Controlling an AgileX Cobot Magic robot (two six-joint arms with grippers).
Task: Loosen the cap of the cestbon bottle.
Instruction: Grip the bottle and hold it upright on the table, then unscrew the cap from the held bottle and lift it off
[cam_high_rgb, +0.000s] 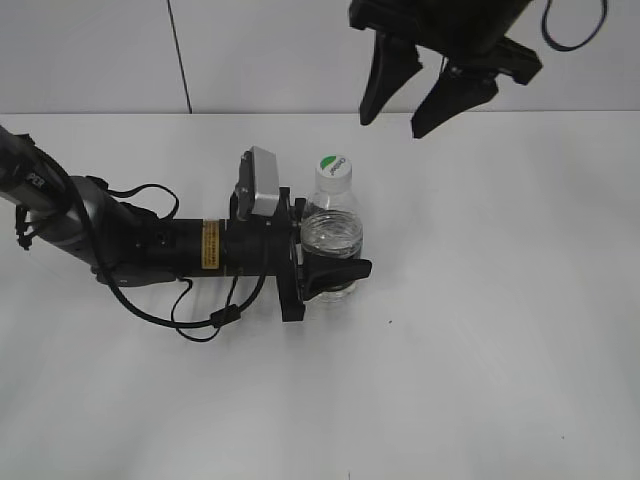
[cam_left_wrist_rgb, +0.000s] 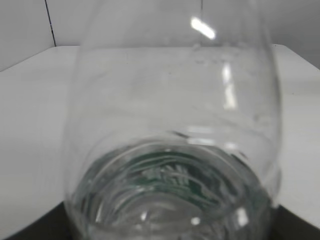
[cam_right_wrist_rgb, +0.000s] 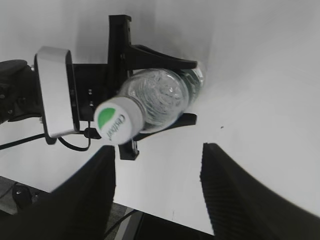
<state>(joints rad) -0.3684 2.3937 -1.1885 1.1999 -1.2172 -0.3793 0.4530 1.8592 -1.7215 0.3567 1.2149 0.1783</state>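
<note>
The cestbon bottle (cam_high_rgb: 332, 235) stands upright on the white table, clear, with water low inside. Its white cap (cam_high_rgb: 333, 170) with a green patch sits on the neck. My left gripper (cam_high_rgb: 335, 250) reaches in from the left and is shut on the bottle's body, one black finger (cam_right_wrist_rgb: 160, 57) on each side. In the left wrist view the bottle (cam_left_wrist_rgb: 175, 125) fills the frame. My right gripper (cam_high_rgb: 420, 100) hangs open in the air, above and to the right of the cap (cam_right_wrist_rgb: 118, 121), holding nothing; its fingers (cam_right_wrist_rgb: 235, 190) frame bare table.
The left arm (cam_high_rgb: 130, 240) lies low across the table's left half with loose cables (cam_high_rgb: 195, 320) beside it. The table's far edge (cam_high_rgb: 100, 112) meets a pale wall. The table's near edge (cam_right_wrist_rgb: 165, 212) shows in the right wrist view.
</note>
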